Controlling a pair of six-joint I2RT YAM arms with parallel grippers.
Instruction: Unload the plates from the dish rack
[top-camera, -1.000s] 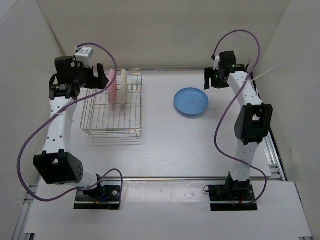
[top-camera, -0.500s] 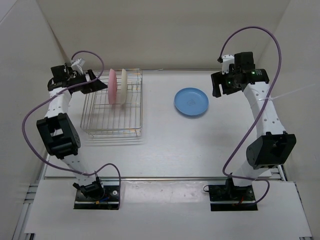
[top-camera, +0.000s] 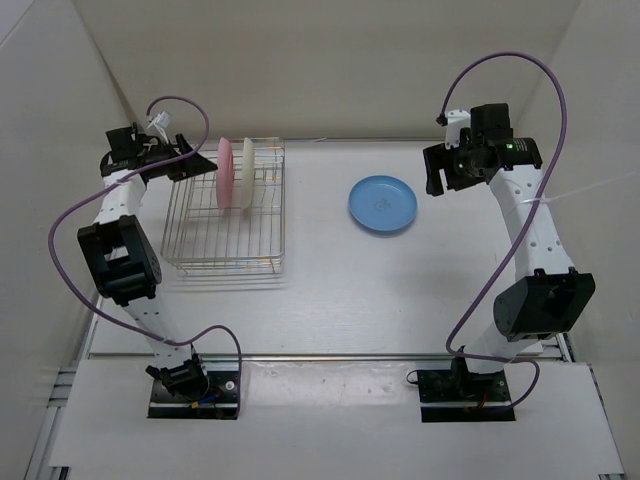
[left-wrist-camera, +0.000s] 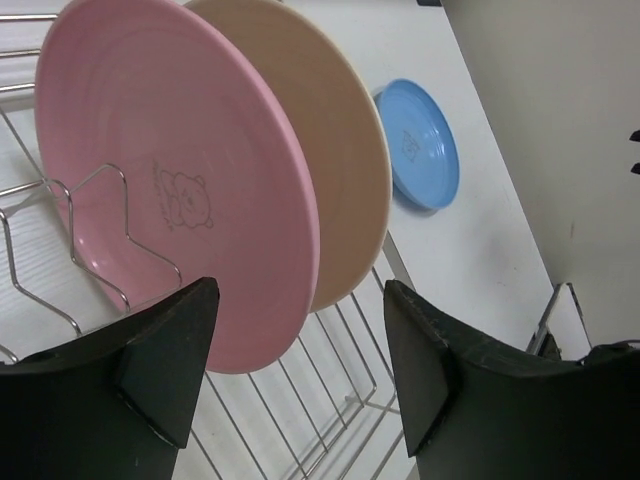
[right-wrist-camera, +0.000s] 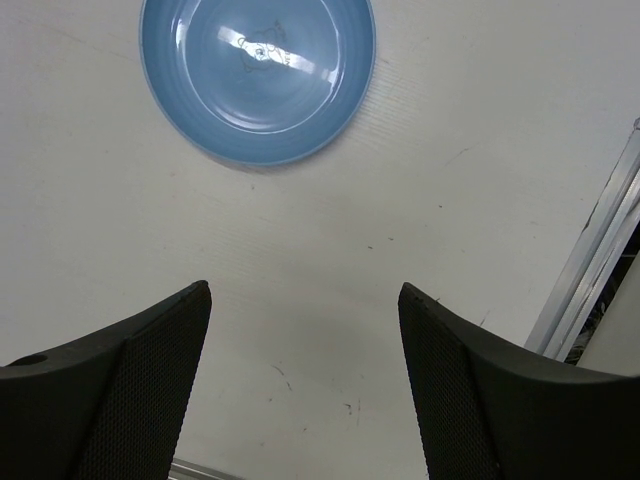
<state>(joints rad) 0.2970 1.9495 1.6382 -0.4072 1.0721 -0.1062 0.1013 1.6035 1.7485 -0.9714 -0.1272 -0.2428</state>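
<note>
Rack (top-camera: 215, 245) sits left, blue plate (top-camera: 382, 204) flat on the table (top-camera: 330, 290) right of it (already out). At the rack's far end I see pink plate (top-camera: 226, 173) and cream plate (top-camera: 248, 172) upright. Both jaws wide, empty: left gripper (left-wrist-camera: 297, 290) beside pink, right gripper (right-wrist-camera: 302, 295) near blue.

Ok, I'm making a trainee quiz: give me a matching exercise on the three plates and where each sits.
1 pink plate
2 cream plate
3 blue plate

A flat on the table
B upright in the rack, farther from the left hand
C upright in the rack, nearer the left hand

Pairs: 1-C, 2-B, 3-A
</note>
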